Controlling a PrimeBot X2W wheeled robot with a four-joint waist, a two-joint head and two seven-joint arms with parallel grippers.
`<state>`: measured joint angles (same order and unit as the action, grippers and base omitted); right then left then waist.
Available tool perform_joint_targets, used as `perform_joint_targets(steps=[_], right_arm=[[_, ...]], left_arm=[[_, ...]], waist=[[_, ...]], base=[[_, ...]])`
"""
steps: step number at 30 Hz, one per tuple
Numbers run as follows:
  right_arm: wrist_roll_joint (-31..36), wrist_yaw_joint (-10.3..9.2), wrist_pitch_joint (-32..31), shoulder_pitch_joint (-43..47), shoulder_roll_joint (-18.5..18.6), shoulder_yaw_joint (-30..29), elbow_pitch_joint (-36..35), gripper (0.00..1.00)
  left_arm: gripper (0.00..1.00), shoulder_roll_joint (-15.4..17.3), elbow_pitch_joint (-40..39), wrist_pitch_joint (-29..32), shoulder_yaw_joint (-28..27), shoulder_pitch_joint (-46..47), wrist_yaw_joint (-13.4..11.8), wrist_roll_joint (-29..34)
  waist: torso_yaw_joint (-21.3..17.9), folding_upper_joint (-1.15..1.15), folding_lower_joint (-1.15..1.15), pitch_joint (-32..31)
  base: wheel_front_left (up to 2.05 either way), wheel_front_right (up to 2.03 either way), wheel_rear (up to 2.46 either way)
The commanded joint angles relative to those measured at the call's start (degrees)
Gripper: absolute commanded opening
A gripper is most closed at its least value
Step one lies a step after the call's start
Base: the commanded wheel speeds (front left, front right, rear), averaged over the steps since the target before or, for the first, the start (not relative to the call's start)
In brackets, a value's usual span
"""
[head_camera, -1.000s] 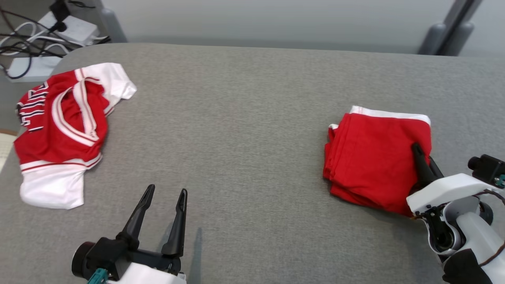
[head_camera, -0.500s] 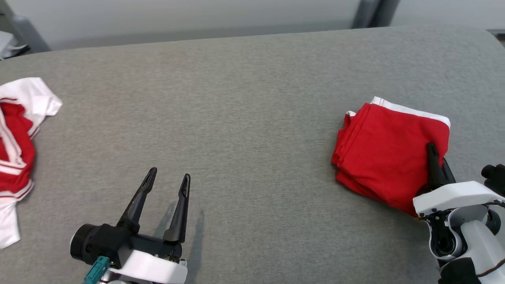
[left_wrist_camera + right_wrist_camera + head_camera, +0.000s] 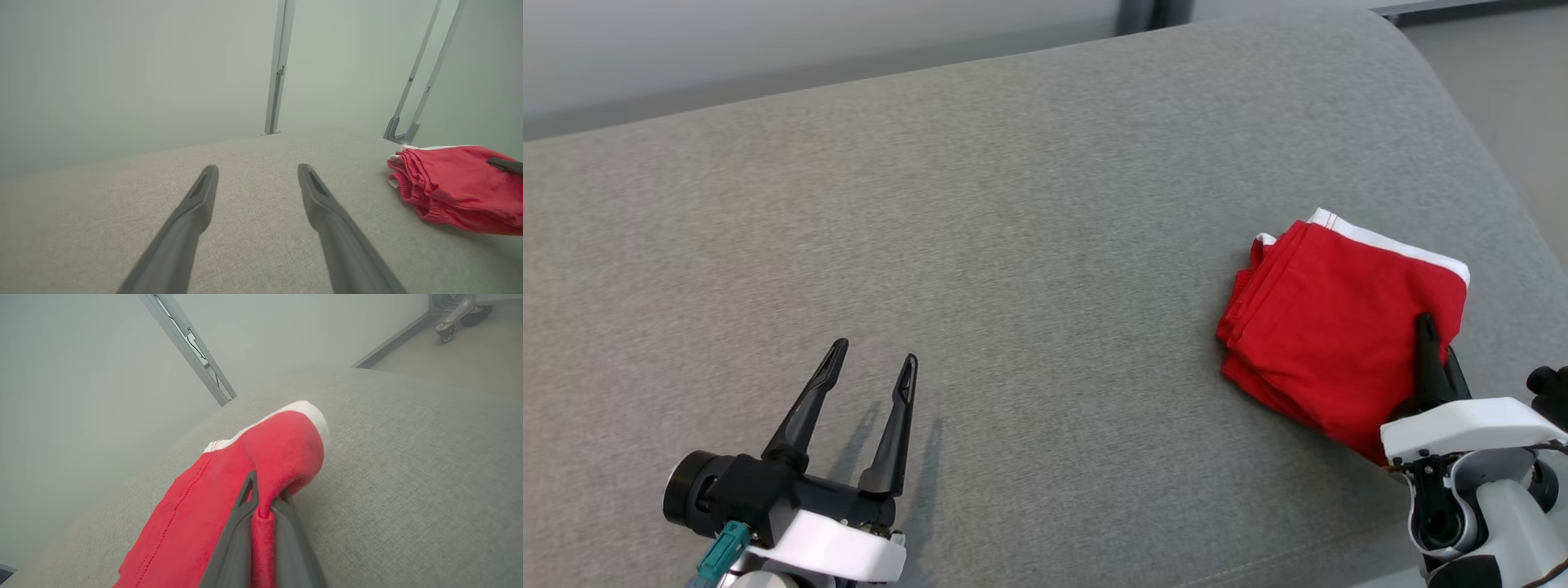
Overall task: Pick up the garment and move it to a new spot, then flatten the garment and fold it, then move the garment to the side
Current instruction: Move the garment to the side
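I read this as the last step: the garment [image 3: 1339,327] is already folded into a compact red square with a white band on its far edge. It lies at the right of the head frame on the grey table [image 3: 1013,245], near the table's rounded right corner. The right gripper [image 3: 1437,339] is clamped on the fold's near-right edge. In the right wrist view, red cloth is squeezed between its 2 fingers [image 3: 241,522], and that edge sits slightly raised off the table. The left gripper [image 3: 874,353] is at lower left of the head frame, fingers spread wide with nothing between them, well apart from the garment. The fold looks done, so what's left is the move to the side. That calls for a low, steady carry or drag so the stack doesn't fan out, since the layered edge on the frame-left side looks loose in the left wrist view. Then I'd release with the whole bundle on the table, not hanging over the edge. Blind spots: the garment's near corner is behind the right wrist housing [image 3: 1462,420] in the head view. I can't tell how many layers the pinch has caught, possibly only the top ones. Both wrist views are hazy, and the left wrist frame cuts the garment off at its right edge.
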<state>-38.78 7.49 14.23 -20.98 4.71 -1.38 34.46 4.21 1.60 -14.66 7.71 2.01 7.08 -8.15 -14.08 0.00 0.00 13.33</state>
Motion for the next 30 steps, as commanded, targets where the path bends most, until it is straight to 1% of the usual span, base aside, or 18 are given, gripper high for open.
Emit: perform_joint_targets(steps=[1,9,16,22,26,27,30], right_arm=[[0.4,0.0,0.8,0.5,-0.1,0.9,-1.6,0.0],[-0.2,0.0,0.8,0.8,-1.1,0.9,-1.7,0.0],[-0.3,0.0,0.8,0.9,-1.5,0.5,-1.7,0.0],[-0.8,0.0,0.8,0.6,-1.6,0.1,-2.9,0.0],[-1.9,0.0,0.8,-1.0,-1.8,-1.1,-6.8,0.0],[-2.8,0.0,0.8,-2.4,-1.8,-1.6,-9.0,0.0],[-4.1,0.0,0.8,-5.3,-1.8,-2.5,-11.5,0.0]], left_arm=[[1.0,0.5,-1.4,-0.3,-1.6,2.7,0.4,0.7],[1.0,1.3,-1.4,-0.3,-1.5,3.2,0.4,0.9],[1.0,1.8,-1.0,-0.3,-1.3,3.6,0.4,0.7],[1.0,2.0,-1.1,-0.3,-0.9,3.7,0.4,0.6],[1.0,2.3,-1.7,-0.3,-1.2,4.0,0.4,0.6],[1.0,2.5,-2.0,-0.3,-1.2,4.2,0.4,0.7],[1.0,3.0,-1.7,-0.3,-0.4,4.6,0.4,0.7]], waist=[[-2.0,0.0,0.0,0.3],[-6.0,0.0,0.0,1.2],[-7.2,0.0,0.0,1.4],[-7.2,0.0,0.0,1.5],[-6.6,0.0,0.0,2.6],[-6.1,0.0,0.0,3.4],[-5.3,0.0,0.0,4.8]], base=[[0.0,0.0,0.0],[0.0,0.0,0.0],[0.0,0.0,0.0],[0.0,0.0,0.0],[0.0,0.0,0.0],[0.0,0.0,0.0],[0.0,0.0,0.0]])
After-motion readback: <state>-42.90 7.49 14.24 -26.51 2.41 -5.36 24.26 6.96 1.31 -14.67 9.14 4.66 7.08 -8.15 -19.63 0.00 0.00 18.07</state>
